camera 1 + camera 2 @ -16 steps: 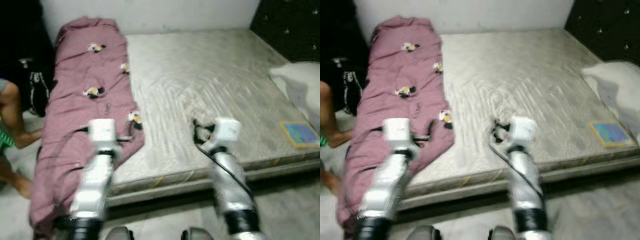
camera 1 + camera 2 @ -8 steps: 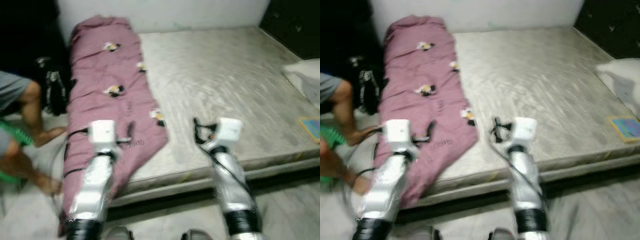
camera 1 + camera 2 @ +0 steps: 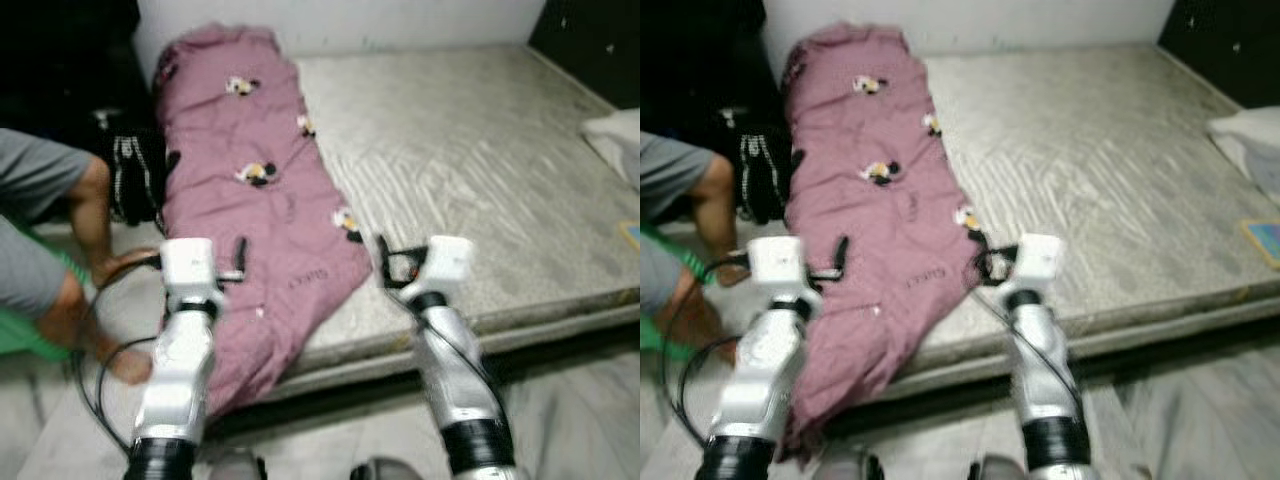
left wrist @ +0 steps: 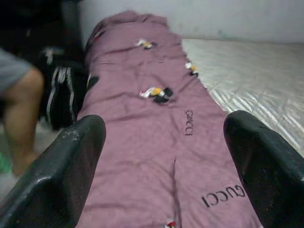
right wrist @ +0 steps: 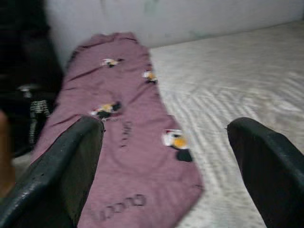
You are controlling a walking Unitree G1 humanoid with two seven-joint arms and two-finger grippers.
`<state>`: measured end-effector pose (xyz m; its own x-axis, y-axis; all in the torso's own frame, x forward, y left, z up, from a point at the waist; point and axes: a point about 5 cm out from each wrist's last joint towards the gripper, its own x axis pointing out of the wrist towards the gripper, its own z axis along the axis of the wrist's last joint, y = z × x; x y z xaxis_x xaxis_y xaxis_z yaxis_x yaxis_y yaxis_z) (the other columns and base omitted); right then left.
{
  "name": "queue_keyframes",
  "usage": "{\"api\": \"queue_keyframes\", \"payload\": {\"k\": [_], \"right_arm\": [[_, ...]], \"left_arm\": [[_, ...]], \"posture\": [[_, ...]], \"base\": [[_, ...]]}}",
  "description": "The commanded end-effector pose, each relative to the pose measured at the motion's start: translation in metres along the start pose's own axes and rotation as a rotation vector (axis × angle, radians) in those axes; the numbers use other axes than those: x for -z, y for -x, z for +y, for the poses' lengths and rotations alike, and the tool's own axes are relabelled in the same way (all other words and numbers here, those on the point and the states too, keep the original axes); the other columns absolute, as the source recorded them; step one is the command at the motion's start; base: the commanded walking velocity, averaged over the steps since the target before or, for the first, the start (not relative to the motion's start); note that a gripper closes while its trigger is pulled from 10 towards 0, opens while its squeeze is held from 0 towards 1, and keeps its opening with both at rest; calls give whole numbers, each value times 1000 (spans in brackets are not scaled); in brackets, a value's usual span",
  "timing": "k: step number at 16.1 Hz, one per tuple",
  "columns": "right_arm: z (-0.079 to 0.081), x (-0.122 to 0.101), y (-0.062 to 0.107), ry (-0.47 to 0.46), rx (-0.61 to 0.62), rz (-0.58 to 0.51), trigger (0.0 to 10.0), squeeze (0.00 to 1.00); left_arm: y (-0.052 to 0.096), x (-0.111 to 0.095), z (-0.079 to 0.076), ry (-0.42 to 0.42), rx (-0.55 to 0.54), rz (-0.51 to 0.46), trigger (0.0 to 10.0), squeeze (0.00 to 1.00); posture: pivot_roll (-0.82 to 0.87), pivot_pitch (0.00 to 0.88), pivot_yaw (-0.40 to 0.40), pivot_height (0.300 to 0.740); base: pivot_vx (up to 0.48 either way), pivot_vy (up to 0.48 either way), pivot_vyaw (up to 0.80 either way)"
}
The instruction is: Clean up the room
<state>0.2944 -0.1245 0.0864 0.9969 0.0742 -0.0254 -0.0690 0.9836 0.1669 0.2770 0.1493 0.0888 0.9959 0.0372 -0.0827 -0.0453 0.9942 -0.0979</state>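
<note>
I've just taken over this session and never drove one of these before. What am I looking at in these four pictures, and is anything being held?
The two wide pictures come from a camera on the robot's head, looking down at its two silver arms. The left gripper and right gripper are each a pair of black fingers, raised over the near edge of a bed. The other two pictures look out from each wrist, between that gripper's own fingers, which stand wide apart. Nothing is held. A pink blanket with small cartoon prints lies along the bed's left side and hangs over its near corner. A white pillow lies at the right. A person's legs are beside the bed on the left, next to a dark bag.
</note>
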Motion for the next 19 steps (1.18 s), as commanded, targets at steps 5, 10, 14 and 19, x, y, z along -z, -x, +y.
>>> {"api": "queue_keyframes", "payload": {"k": [5, 10, 14, 19], "right_arm": [[-19, -3, 1, 29, 57, 2, 10000, 0], [-15, -1, 3, 31, 50, 6, 10000, 0], [-18, -2, 3, 42, 50, 4, 10000, 0], [-17, -1, 3, 41, 41, 6, 10000, 0]], "left_arm": [[3, 0, -3, -1, 46, -2, 10000, 0], [2, -5, -2, -50, 15, -36, 10000, 0], [4, -4, -3, -47, 12, -30, 10000, 0], [2, -3, 3, -62, -51, -42, 10000, 0]], "posture": [[-41, 46, 13, 740], [-38, 51, 11, 740], [-41, 51, 9, 740], [-43, 50, 8, 740]], "base": [[0, 0, -626], [0, 0, -781], [0, 0, -259], [0, 0, 0]]}}
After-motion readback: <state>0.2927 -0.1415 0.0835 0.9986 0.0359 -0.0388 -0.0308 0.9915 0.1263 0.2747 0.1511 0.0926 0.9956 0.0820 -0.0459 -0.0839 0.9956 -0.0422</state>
